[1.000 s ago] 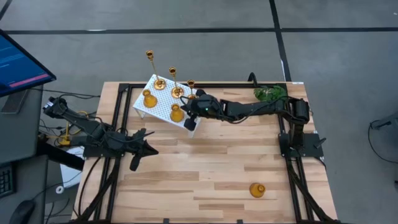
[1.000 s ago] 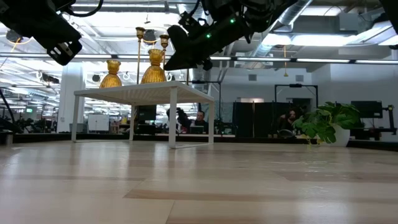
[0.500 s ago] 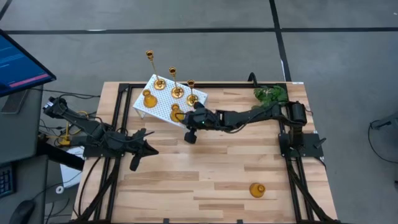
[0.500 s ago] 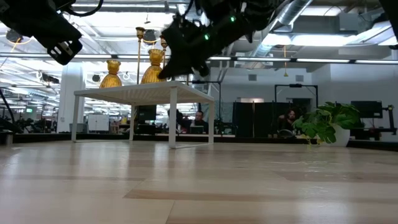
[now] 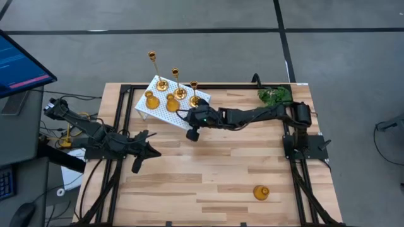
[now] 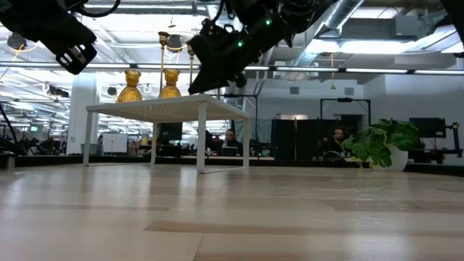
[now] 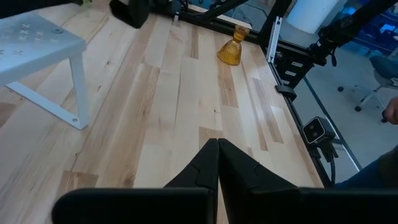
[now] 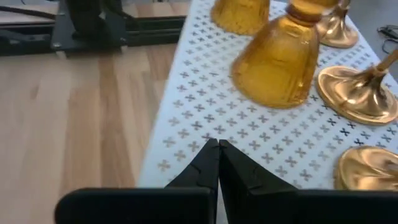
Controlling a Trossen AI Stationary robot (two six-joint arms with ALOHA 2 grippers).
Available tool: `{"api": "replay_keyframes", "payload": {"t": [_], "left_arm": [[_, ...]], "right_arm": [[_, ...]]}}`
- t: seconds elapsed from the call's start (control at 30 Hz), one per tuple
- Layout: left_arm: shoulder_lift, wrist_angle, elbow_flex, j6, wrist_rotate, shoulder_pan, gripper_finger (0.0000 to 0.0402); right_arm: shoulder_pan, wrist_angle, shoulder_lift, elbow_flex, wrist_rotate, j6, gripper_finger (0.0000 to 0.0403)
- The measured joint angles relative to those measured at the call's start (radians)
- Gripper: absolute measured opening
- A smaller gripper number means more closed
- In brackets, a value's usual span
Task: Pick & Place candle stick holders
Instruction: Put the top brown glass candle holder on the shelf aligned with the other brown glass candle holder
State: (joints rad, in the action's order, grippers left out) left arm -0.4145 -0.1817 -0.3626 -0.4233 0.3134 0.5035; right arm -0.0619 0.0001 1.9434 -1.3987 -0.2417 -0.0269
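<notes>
We saw five candle stick holders grouped on the white stand at upper centre, one bell-shaped holder alone at lower right. The right gripper, closed and empty, hung by the stand's edge; the left gripper waited shut at left.

Five gold candle stick holders upright on white stand; sixth holder apart, near table edge.
</notes>
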Motion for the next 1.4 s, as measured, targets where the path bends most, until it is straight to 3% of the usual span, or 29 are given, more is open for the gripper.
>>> {"api": "replay_keyframes", "payload": {"t": [0.4, 0.9, 1.4], "left_arm": [[0.000, 0.010, 0.000, 0.000, 0.000, 0.000, 0.0008], [0.000, 0.024, 0.000, 0.000, 0.000, 0.000, 0.0008], [0.000, 0.027, 0.000, 0.000, 0.000, 0.000, 0.0008]], "right_arm": [[0.061, -0.141, -0.138, -0.001, -0.099, 0.026, 0.0000], [0.069, -0.204, -0.352, -0.001, -0.126, 0.057, 0.0000], [0.074, -0.223, -0.381, 0.001, -0.091, 0.098, 0.0000]]}}
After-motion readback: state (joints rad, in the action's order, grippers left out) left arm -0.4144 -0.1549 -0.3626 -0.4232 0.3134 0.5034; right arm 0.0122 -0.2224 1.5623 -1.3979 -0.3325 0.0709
